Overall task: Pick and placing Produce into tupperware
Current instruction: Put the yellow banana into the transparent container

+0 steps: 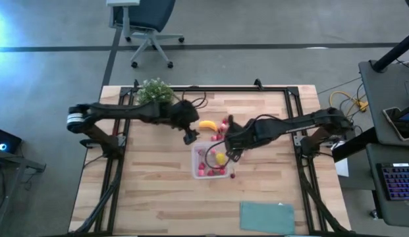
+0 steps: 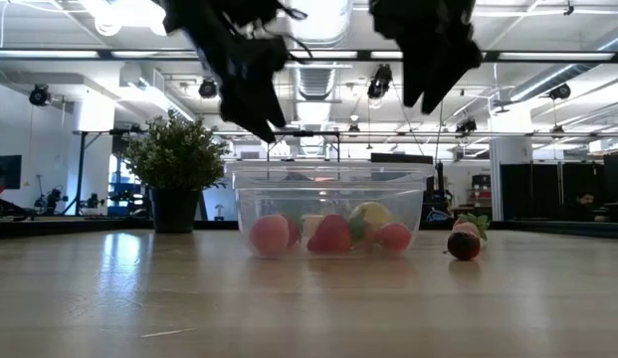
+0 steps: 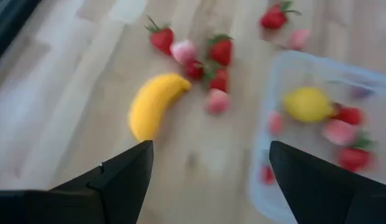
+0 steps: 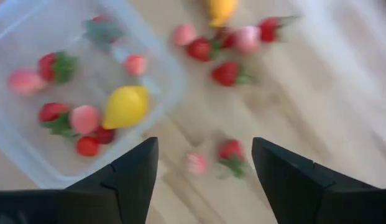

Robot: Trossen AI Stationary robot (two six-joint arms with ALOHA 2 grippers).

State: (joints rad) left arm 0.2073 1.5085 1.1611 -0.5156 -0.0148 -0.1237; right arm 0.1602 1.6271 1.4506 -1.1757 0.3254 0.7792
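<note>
The clear tupperware (image 1: pixel 199 153) stands mid-table and holds a yellow lemon (image 4: pixel 125 106) and several red and pink berries (image 4: pixel 56 67). A yellow banana (image 3: pixel 154 104) lies on the wood beyond the tupperware's far side, with more berries (image 3: pixel 205 62) scattered beside it. A few berries (image 4: pixel 233 151) lie loose off the container's right side. My left gripper (image 3: pixel 210 144) hangs open above the table between the banana and the tupperware. My right gripper (image 4: pixel 205 140) hangs open above the container's right edge. Nothing is between either pair of fingers.
A bushy potted plant (image 1: pixel 155 92) stands at the far left of the table, close behind my left arm. A flat teal rectangle (image 1: pixel 267 217) lies at the near right edge. Black frame rails (image 1: pixel 112 191) run along the table's sides. Bare wood lies near and left.
</note>
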